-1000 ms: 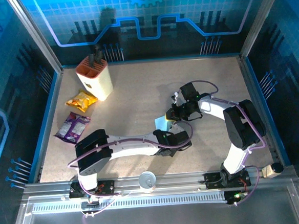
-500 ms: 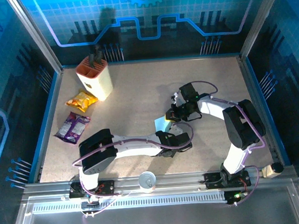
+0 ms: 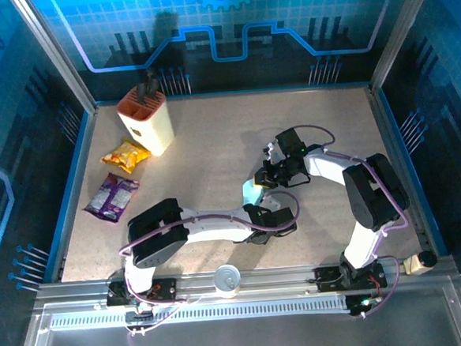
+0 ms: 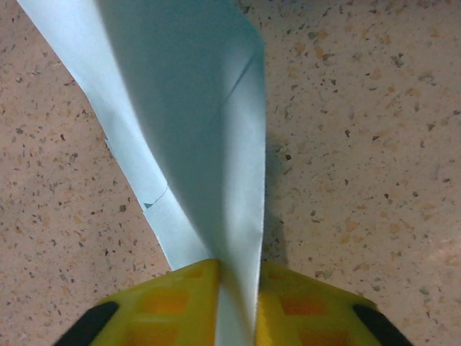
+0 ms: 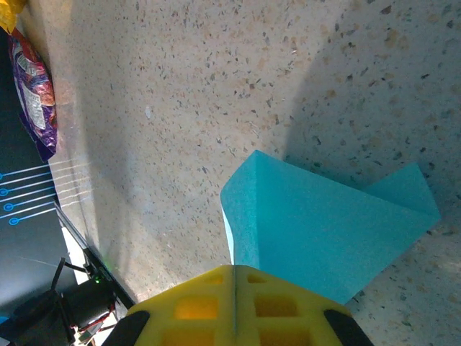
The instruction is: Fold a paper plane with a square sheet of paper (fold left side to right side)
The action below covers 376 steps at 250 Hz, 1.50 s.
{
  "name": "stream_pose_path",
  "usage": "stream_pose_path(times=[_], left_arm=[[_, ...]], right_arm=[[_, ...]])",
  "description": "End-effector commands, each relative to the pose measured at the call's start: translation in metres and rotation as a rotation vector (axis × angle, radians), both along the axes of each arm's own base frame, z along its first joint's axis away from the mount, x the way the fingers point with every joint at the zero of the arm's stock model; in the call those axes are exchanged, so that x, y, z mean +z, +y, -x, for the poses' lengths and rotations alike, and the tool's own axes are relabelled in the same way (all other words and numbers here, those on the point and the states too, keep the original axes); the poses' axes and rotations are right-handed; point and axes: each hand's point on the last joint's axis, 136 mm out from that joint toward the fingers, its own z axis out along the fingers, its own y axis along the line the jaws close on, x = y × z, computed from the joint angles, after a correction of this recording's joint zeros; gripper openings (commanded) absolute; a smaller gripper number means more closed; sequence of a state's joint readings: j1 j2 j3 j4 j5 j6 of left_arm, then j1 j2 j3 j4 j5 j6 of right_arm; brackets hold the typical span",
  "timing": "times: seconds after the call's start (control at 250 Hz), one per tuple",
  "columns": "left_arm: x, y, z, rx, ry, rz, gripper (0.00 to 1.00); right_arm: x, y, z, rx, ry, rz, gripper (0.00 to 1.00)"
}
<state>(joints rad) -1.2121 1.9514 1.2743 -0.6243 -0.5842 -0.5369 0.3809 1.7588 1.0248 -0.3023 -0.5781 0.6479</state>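
On my left wrist feed, the left gripper point(image 4: 238, 292) has its yellow fingers point(image 4: 169, 299) closing on the sheet of paper point(image 4: 194, 108), which rises out of the gap as a doubled, light-blue flap with a curled fold at its far end, while one edge lies on the speckled table point(image 4: 374, 144). On the right wrist feed, the right gripper point(image 5: 234, 285) has its pads pressed flat together, with the paper's near edge running in at the seam, so I read it as nipping the sheet. From above, the paper sits mid-table between the two wrists. My left arm lies low, elbow bent near its base and forearm stretched rightward. My right arm stands up from its base and doubles back leftward, wrist angled down at the sheet. The knife block point(image 3: 144, 120), yellow snack packet point(image 3: 125, 155) and purple snack packet point(image 3: 109, 195) sit well apart, far left.
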Motion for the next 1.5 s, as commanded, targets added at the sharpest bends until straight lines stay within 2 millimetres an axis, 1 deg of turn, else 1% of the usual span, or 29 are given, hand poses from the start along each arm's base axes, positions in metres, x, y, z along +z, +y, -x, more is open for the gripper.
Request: stream_pose_path(times=[0.0, 0.128, 0.2, 0.232, 0.352, 0.436, 0.551, 0.731, 0.847, 0.935, 0.939, 0.955, 1.087, 1.247, 1.323, 1.498], left_arm=[[-0.001, 0.007, -0.001, 0.017, -0.009, -0.034, 0.17], [-0.001, 0.008, -0.001, 0.023, -0.009, -0.033, 0.09], [-0.002, 0.009, -0.002, 0.027, -0.003, -0.03, 0.06], [-0.002, 0.009, -0.002, 0.027, -0.002, -0.028, 0.04], [-0.001, 0.008, -0.003, 0.035, 0.011, 0.0, 0.0], [-0.002, 0.007, -0.004, 0.043, 0.031, 0.032, 0.0], [-0.001, 0.007, -0.006, 0.056, 0.056, 0.09, 0.0], [0.002, 0.001, -0.009, 0.069, 0.129, 0.238, 0.0], [0.005, -0.004, -0.012, 0.085, 0.196, 0.368, 0.0], [0.008, -0.013, -0.013, 0.096, 0.274, 0.51, 0.0], [0.008, -0.013, -0.013, 0.098, 0.277, 0.516, 0.0], [0.009, -0.015, -0.014, 0.104, 0.29, 0.54, 0.0], [0.008, -0.017, -0.02, 0.153, 0.369, 0.67, 0.0], [0.001, -0.014, -0.029, 0.225, 0.436, 0.806, 0.0], [0.002, -0.014, -0.032, 0.246, 0.456, 0.883, 0.0], [0.004, -0.005, -0.038, 0.28, 0.461, 1.021, 0.0]], right_arm=[[-0.01, 0.002, 0.006, 0.006, 0.026, 0.021, 0.0], [-0.012, -0.003, 0.005, 0.005, 0.019, 0.046, 0.0], [-0.013, -0.006, 0.004, 0.001, 0.018, 0.053, 0.03], [-0.013, -0.009, 0.004, -0.004, 0.017, 0.052, 0.04], [-0.009, -0.022, -0.001, -0.033, -0.004, 0.06, 0.16], [-0.004, -0.039, -0.005, -0.06, -0.022, 0.079, 0.26], [0.003, -0.07, -0.009, -0.108, -0.042, 0.122, 0.33], [0.007, -0.114, -0.005, -0.188, -0.047, 0.141, 0.36], [0.007, -0.13, 0.002, -0.207, -0.057, 0.141, 0.37], [0.012, -0.129, 0.002, -0.189, -0.085, 0.117, 0.38], [0.009, -0.129, 0.005, -0.188, -0.074, 0.117, 0.38], [0.006, -0.127, 0.009, -0.182, -0.067, 0.11, 0.38], [0.008, -0.113, 0.015, -0.144, -0.084, 0.02, 0.41], [0.002, -0.096, 0.026, -0.093, -0.091, -0.001, 0.46], [0.001, -0.086, 0.03, -0.071, -0.099, -0.011, 0.48], [0.0, -0.062, 0.036, -0.042, -0.12, -0.056, 0.53]])
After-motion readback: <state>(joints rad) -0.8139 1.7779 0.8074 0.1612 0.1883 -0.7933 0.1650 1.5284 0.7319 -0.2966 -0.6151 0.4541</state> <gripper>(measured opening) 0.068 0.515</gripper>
